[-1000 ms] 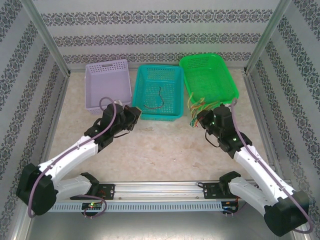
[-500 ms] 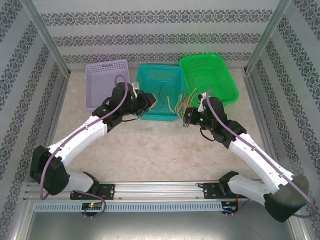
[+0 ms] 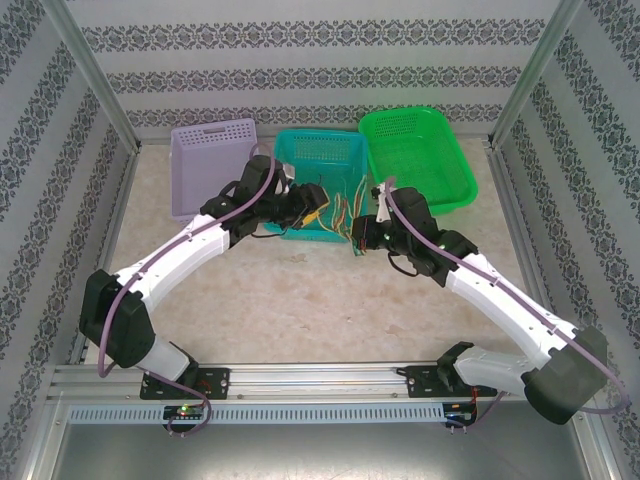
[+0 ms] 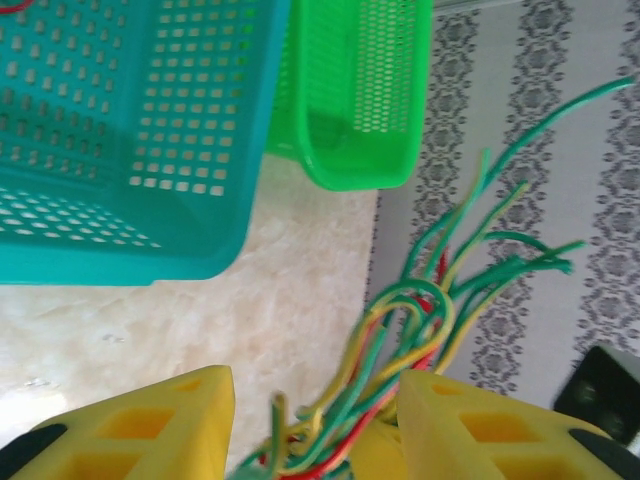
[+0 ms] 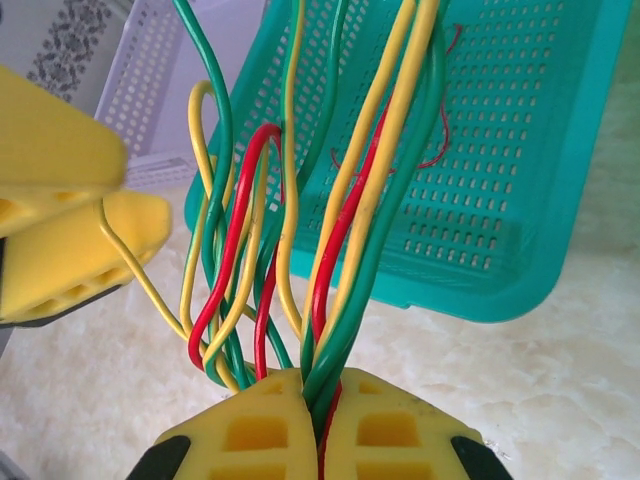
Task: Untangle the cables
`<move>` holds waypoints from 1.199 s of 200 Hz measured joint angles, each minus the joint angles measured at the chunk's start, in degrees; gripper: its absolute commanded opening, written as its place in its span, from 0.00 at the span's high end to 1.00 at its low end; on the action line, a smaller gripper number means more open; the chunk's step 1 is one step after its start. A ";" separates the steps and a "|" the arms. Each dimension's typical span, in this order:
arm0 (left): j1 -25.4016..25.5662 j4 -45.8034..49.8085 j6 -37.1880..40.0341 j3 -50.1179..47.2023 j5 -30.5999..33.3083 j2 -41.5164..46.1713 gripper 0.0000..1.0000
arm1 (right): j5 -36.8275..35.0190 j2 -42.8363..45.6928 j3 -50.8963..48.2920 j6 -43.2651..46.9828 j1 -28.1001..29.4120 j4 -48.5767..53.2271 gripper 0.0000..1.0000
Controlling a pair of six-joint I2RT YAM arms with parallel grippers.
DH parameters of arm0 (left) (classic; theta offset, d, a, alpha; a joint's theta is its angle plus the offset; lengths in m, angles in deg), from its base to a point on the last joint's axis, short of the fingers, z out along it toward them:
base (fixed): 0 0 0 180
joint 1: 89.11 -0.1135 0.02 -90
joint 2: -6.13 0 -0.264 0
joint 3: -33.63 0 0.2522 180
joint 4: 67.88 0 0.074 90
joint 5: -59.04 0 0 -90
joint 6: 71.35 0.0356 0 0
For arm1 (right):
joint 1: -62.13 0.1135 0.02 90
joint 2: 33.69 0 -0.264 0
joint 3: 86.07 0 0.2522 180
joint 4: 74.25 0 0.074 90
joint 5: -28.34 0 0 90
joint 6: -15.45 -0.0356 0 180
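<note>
Judging by how the strands lay, the untangling had hardly begun: the cables (image 5: pixel 365 200) were one knotted bunch of green, yellow and red, looped through each other, and only one thin red strand (image 5: pixel 446 120) seemed to lie apart in the teal basket (image 5: pixel 480 290). Nearly all the separating was left to do.

At the right gripper (image 5: pixel 318 400) the two yellow fingers were pressed together on the lower end of the bunch, holding it clear of the table (image 3: pixel 300 300), and the strands fanned up and away from that pinch. The left gripper (image 4: pixel 315 425) had its fingers apart, with the loops of the bunch just beyond their tips, closer to one finger than the other; I could not tell whether any strand touched a pad, and nothing was pinched there.

Further out, both grippers met just in front of the teal basket, the bunch strung between them over its near wall. The green basket (image 3: pixel 415 150) stood beside it on the right and the purple basket (image 3: pixel 215 165) on the left
</note>
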 measured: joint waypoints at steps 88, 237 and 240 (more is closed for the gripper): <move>-6.91 11.17 25.42 10.47 -13.81 -1.90 0.61 | 23.30 -7.06 6.56 5.64 -9.33 2.71 1.00; -9.70 6.80 31.04 5.40 -28.68 -6.05 0.97 | 38.77 -12.13 8.83 6.27 -10.84 7.23 1.00; -9.70 6.69 31.01 5.38 -28.72 -6.05 0.99 | 38.77 -12.15 8.83 6.27 -10.91 7.30 1.00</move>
